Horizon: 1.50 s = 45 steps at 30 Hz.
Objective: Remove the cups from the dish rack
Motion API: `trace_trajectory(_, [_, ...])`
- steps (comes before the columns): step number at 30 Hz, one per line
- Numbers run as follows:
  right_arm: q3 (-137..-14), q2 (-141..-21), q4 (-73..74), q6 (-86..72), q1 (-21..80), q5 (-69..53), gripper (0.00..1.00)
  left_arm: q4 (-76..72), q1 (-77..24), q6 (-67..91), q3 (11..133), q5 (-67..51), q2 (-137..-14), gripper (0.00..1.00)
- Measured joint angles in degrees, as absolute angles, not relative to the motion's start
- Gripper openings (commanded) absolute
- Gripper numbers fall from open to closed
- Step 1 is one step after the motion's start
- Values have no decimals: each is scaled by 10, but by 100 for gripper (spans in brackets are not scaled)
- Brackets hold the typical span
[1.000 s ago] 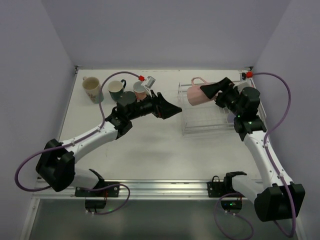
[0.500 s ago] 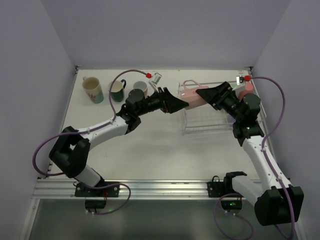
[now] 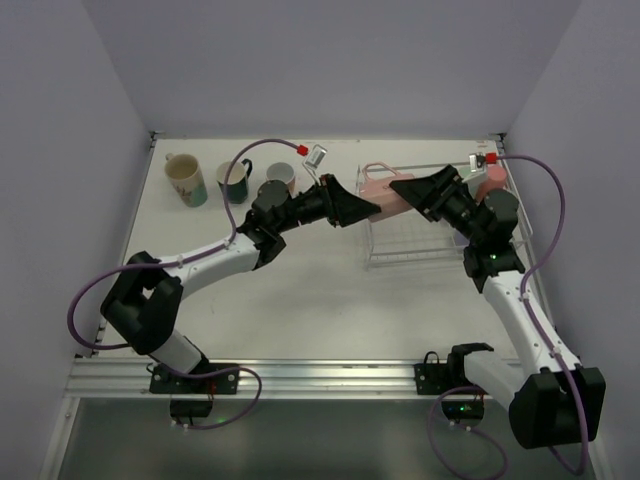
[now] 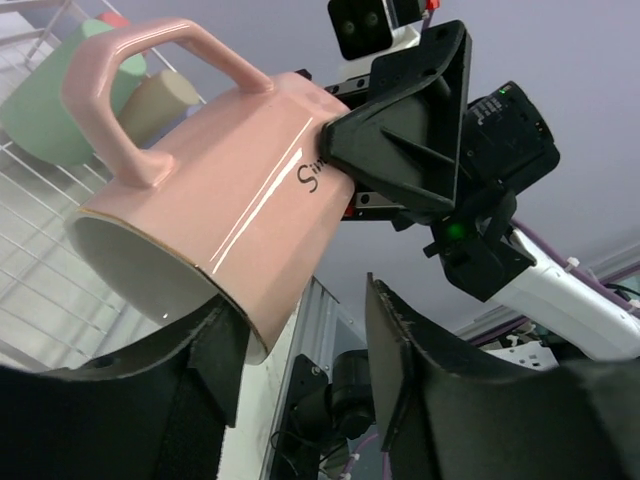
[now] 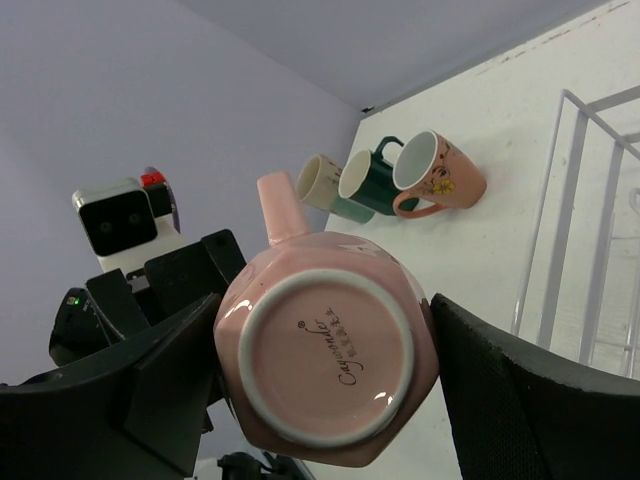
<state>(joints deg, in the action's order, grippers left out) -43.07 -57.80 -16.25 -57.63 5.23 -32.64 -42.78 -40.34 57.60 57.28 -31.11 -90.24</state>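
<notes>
The pink mug (image 3: 383,196) hangs in the air, tipped on its side, over the left end of the dish rack (image 3: 415,245), which stands toward the far right corner of the desk (image 3: 300,290). The right end effector (image 3: 405,188) is clenched on the mug's base end, a finger pressed to each flank. The left end effector (image 3: 362,207) meets it from the other side. Its fingers are spread around the rim. One finger (image 4: 215,380) lies at the lip and the other stands apart from the mug, so it is released, not yet gripping.

This looks like a hand-over caught midway, with the mug's weight judged to rest wholly on the right side.

Three mugs stand unloaded in a row near the far left corner of the desk: the cream mug (image 3: 185,178), the dark green mug (image 3: 235,180) and the salmon mug (image 3: 280,178). In the rack the left wrist view shows a mint green cup (image 4: 50,110) and a beige cup (image 4: 160,100) just beside it, so at least those are left. Roughly half the job seems done.
</notes>
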Motion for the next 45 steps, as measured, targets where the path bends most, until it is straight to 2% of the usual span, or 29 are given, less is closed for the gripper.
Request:
trace_trajectory(4, [-426,-586,-188,-594,52,-338,30,-439,-406,583,574,-314,-906,38])
trace_trajectory(5, [-426,-589,-198,-598,51,-341,30,-445,-406,586,574,-314,-908,28])
trace_trajectory(7, [-421,-596,-220,-611,51,-345,30,-454,-406,595,574,-314,-914,18])
trace_trajectory(8, [-418,-598,-232,-618,51,-346,30,-457,-406,597,574,-315,-916,8])
trace_trajectory(10, [-412,-604,-251,-634,50,-349,31,-468,-406,605,574,-319,-917,0])
trace_trajectory(13, [-405,-610,-270,-653,48,-350,44,-476,-406,603,574,-318,-915,0])
trace_trajectory(14, [-402,-612,-277,-656,48,-351,59,-476,-406,601,574,-316,-914,0])
trace_trajectory(15, [-400,-615,-284,-661,48,-352,68,-475,-406,597,573,-314,-913,0])
trace_trajectory(18, [-394,-617,-296,-668,49,-356,94,-473,-408,587,567,-309,-905,0])
trace_trajectory(19, [-392,-617,-298,-668,50,-357,97,-471,-409,582,564,-307,-901,0])
trace_trajectory(31, [-390,-604,-254,-625,60,-356,99,-343,-414,467,569,-250,-844,0])
trace_trajectory(39, [-392,-577,-179,-569,60,-330,99,-119,-400,342,646,-142,-807,0])
trace_trajectory(45, [-393,-560,-130,-523,60,-316,99,101,-374,239,801,-46,-826,0])
